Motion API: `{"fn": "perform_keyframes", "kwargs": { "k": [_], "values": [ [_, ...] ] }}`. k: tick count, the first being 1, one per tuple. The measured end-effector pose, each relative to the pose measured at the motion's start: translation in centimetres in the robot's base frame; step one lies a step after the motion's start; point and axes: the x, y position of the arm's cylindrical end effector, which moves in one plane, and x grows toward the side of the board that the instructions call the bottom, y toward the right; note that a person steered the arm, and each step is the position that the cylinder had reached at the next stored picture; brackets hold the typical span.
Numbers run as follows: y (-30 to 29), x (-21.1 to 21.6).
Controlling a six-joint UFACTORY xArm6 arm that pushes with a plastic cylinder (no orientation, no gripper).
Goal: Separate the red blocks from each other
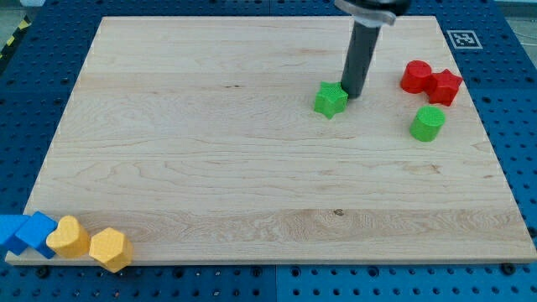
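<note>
At the desk's bottom-left corner sit two blue blocks (23, 234) and two yellow blocks (89, 243), far from the work. My tip (351, 94) rests just beside the green star (331, 100), on its right; there is no pincer, only the rod. The red blocks (430, 80) touch each other near the top-right corner, so separation looks not yet begun. Next, I judge, the tip must reach their seam; the right edge is close, the left is open.

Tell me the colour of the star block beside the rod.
Green star block, seen in the camera view.
</note>
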Motion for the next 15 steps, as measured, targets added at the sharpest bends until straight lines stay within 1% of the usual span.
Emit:
{"fn": "perform_keyframes", "kwargs": {
  "k": [1,2,3,5,6,7,8,9,10,11,12,14,15],
  "values": [
    [0.0,-3.1],
    [0.8,-5.3],
    [3.8,-5.8],
    [11.9,-5.8],
    [12.1,-7.9],
    [12.9,-8.9],
    [14.3,-8.3],
    [17.3,-5.5],
    [19.3,-3.7],
    [19.2,-2.2],
    [17.5,-1.1],
    [10.1,-0.4],
    [8.2,1.8]
  ]
}}
